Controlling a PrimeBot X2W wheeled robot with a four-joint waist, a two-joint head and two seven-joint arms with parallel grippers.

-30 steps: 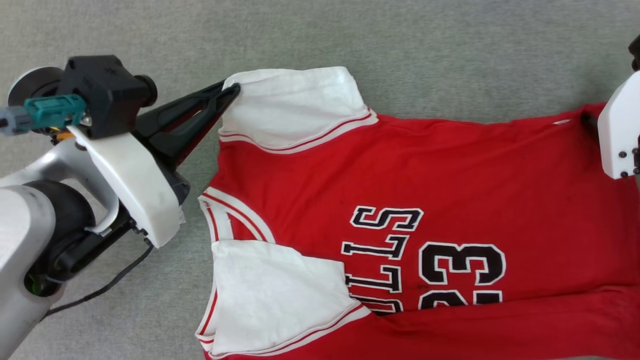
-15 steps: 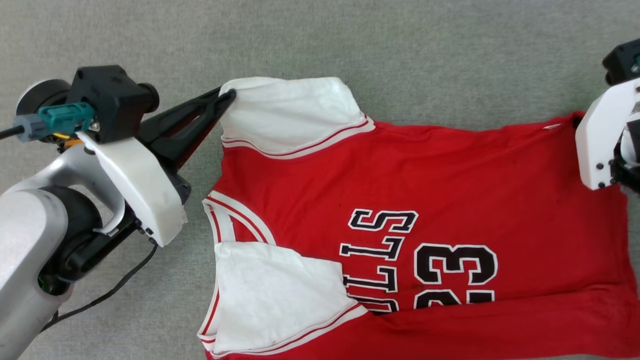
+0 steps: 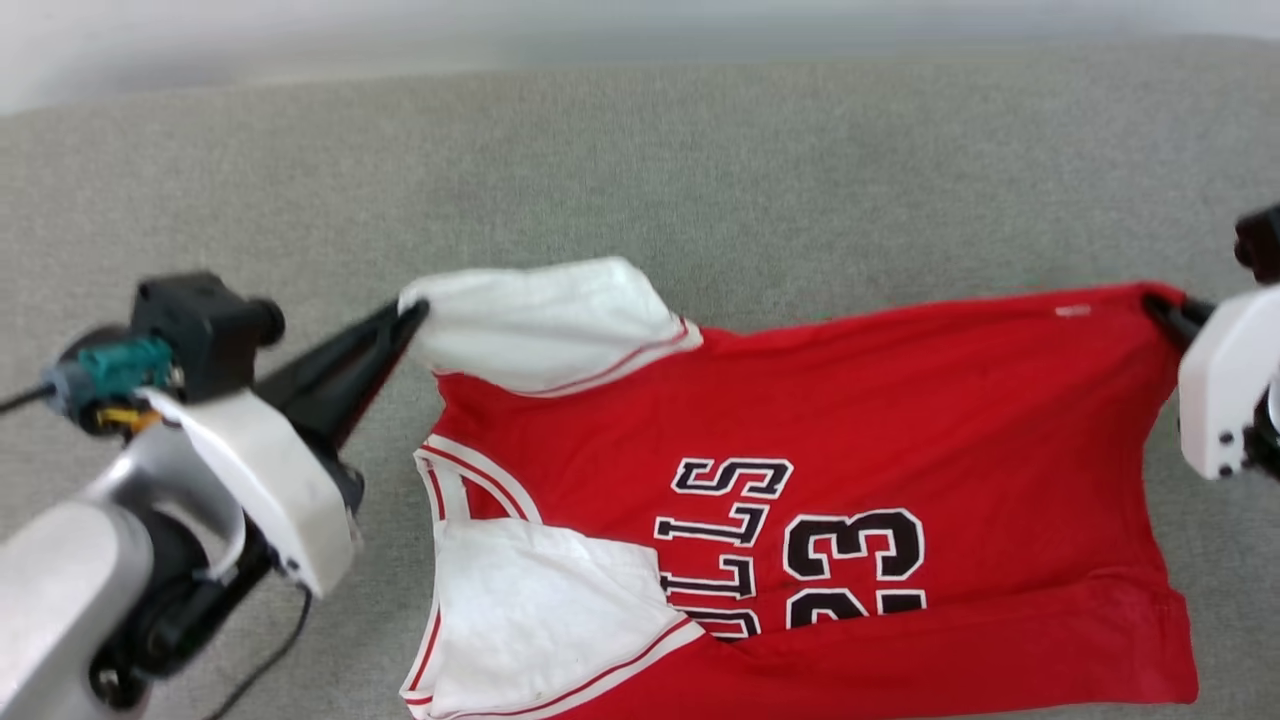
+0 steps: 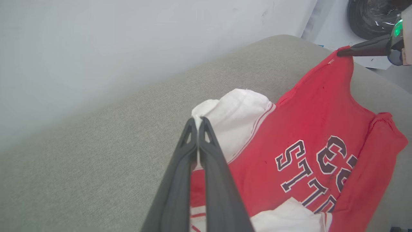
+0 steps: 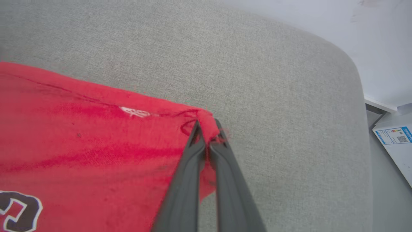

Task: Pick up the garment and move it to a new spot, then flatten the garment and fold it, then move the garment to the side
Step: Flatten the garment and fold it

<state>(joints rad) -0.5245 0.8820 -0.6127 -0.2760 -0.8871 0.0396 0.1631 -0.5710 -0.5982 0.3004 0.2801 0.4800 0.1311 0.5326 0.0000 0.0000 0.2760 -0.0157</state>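
On the grey fabric-covered counter [image 3: 700, 160], the red basketball T-shirt with white sleeves [image 3: 900, 400] lies toward the near edge. Our left hand [image 3: 408, 315] pinches its far sleeve and our right hand [image 3: 1160, 303] its far hem corner. That edge, flat a second ago, now lifts, so we judge the fold is starting.

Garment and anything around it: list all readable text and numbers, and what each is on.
"LLS": black white-outlined lettering on the garment front, turned sideways; earlier letters hidden under the white sleeve.
"23": number beside it; the 3 whole, the 2 half under a fold.
White tag at the hem: too small to read.
Label on the white box, right wrist view: too small to read.
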